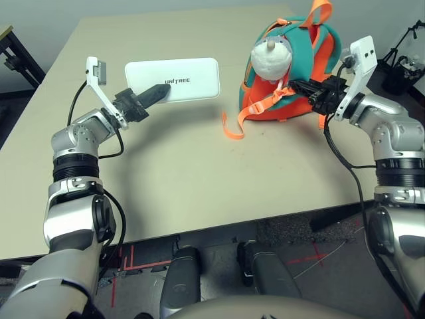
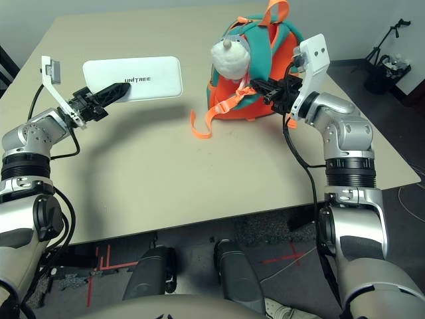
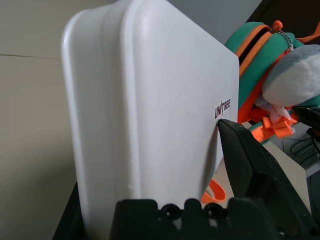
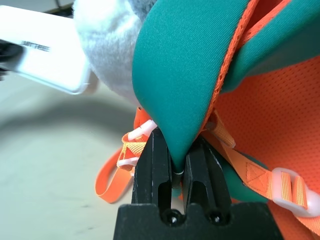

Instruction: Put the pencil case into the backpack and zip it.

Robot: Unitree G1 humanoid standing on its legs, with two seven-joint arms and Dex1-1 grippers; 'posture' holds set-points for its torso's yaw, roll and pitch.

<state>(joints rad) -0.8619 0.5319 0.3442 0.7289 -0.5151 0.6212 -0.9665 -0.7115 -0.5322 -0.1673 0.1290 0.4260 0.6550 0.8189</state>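
left tool (image 1: 158, 95) clamps one end of the pencil case (image 1: 179, 80), holding it off the worktop (image 1: 199, 173), likely ready for loading. right tool (image 1: 297, 87) is pinched on the teal edge of the backpack (image 1: 292, 66), just beyond its tips, apparently to steady or open it.

the only word to read is "unitree", in small dark letters on the white lid of the pencil case (image 1: 174, 80). it sits near the middle of the lid. in the left wrist view the same word shows on the lid, running up at a slant, just above a black fingertip (image 3: 245, 150). the backpack (image 1: 302, 60) has no words or numbers that can be read
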